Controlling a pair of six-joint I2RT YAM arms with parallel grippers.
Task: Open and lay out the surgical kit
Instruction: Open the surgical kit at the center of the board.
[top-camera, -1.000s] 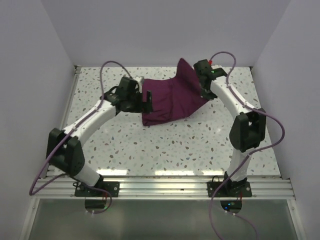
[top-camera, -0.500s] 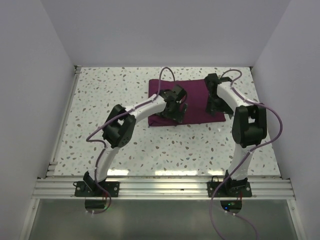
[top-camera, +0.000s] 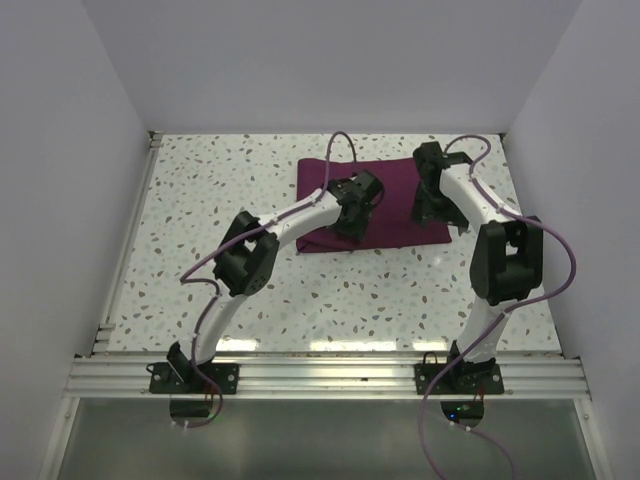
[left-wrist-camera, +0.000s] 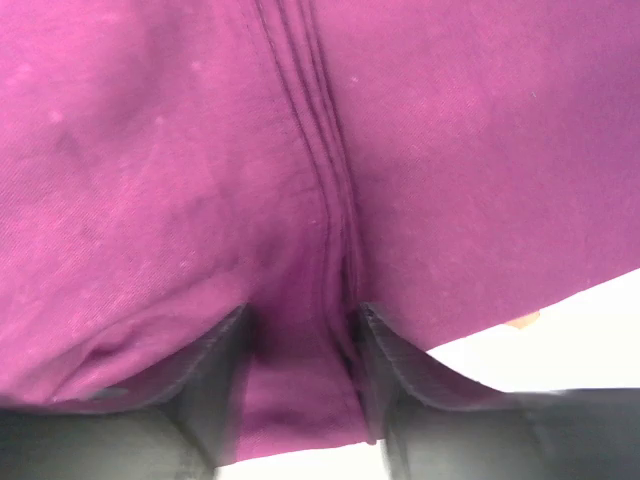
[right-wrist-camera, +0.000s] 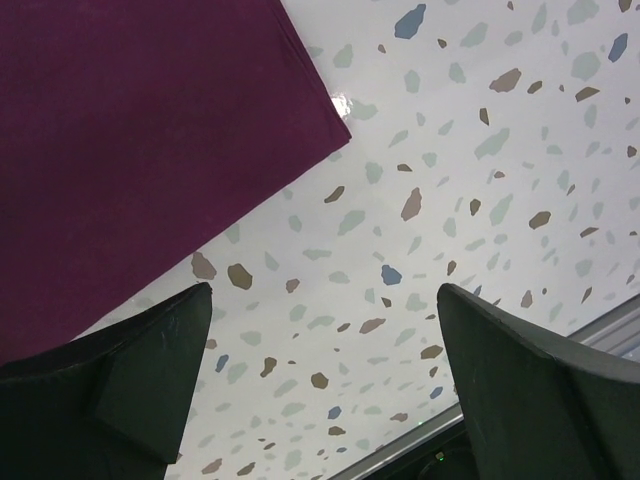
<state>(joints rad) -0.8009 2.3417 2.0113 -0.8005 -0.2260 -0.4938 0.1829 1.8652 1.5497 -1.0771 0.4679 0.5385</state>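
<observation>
Surgical kit cloth (left-wrist-camera: 450, 150) fills the view at your left claw (left-wrist-camera: 302, 318). Its jaws straddle a raised seam, partly closed, though you cannot tell whether they have pinched it. Your right claw (right-wrist-camera: 325, 292) hangs wide open and empty over the speckled table (right-wrist-camera: 480, 150), just beside the cloth's corner. The cloth lies flat at the table's far side. Unwrapping appears to be the step in hand; next, secure that fold and peel it back.
</observation>
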